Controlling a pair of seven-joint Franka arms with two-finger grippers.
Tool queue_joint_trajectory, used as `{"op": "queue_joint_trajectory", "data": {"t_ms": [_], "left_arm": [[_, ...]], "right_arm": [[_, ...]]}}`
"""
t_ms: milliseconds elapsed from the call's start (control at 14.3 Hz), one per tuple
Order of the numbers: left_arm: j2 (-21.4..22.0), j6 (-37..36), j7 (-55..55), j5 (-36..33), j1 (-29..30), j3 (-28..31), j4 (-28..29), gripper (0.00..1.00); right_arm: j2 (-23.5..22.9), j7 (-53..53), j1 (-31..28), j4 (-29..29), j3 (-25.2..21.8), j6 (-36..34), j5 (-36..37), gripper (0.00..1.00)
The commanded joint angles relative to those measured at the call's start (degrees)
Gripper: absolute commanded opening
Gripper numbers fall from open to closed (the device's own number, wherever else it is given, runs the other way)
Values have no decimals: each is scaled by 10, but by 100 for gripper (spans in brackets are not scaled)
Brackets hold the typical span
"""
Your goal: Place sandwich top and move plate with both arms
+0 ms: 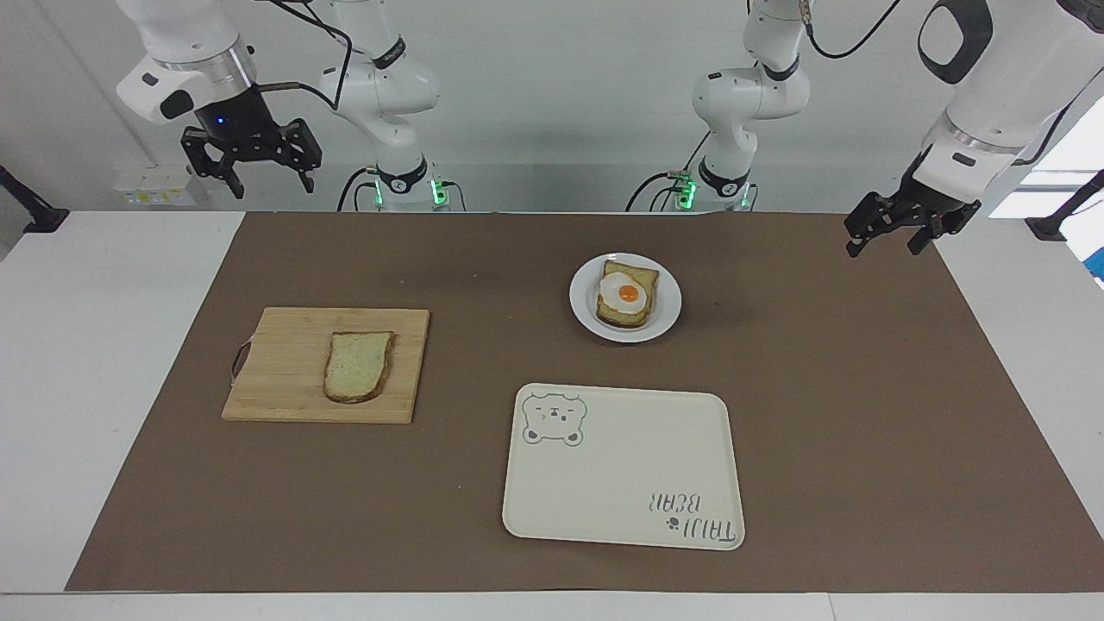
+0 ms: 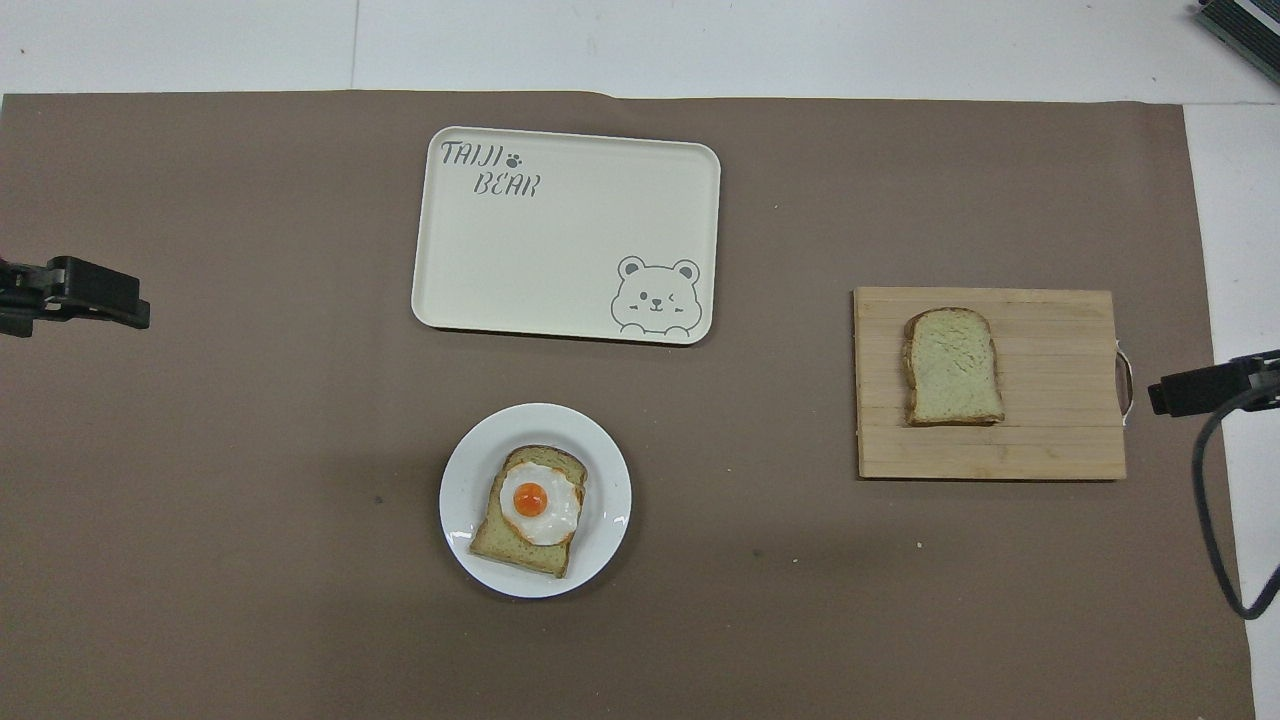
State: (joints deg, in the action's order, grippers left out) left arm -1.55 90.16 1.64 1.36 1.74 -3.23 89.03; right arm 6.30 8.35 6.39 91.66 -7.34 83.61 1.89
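A brown mat covers most of the counter, leaving bare strips at each arm's end. Taking the cream tray as landmark: the cutting board lies toward the right arm's end from it, well apart, with open mat between. The plate, carrying toast with a fried egg, sits just nearer the robots than the tray. The sandwich top lies flat on the board. The right gripper hangs released high above the counter's edge, well clear of the sandwich top. The left gripper, also released, hovers over the mat's corner, well apart from the plate.
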Motion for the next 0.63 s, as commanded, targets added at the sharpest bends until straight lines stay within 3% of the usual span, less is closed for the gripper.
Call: {"op": "queue_joint_trajectory", "data": {"t_ms": [0,557], "left_arm": [[10,-3,6,-8,-4,3,9,100],[10,-3,6,-8,-4,3,9,100]], "right_arm": [[12,3,-3,15,2,9,-10,100],[12,3,-3,15,2,12,-10,100]]}}
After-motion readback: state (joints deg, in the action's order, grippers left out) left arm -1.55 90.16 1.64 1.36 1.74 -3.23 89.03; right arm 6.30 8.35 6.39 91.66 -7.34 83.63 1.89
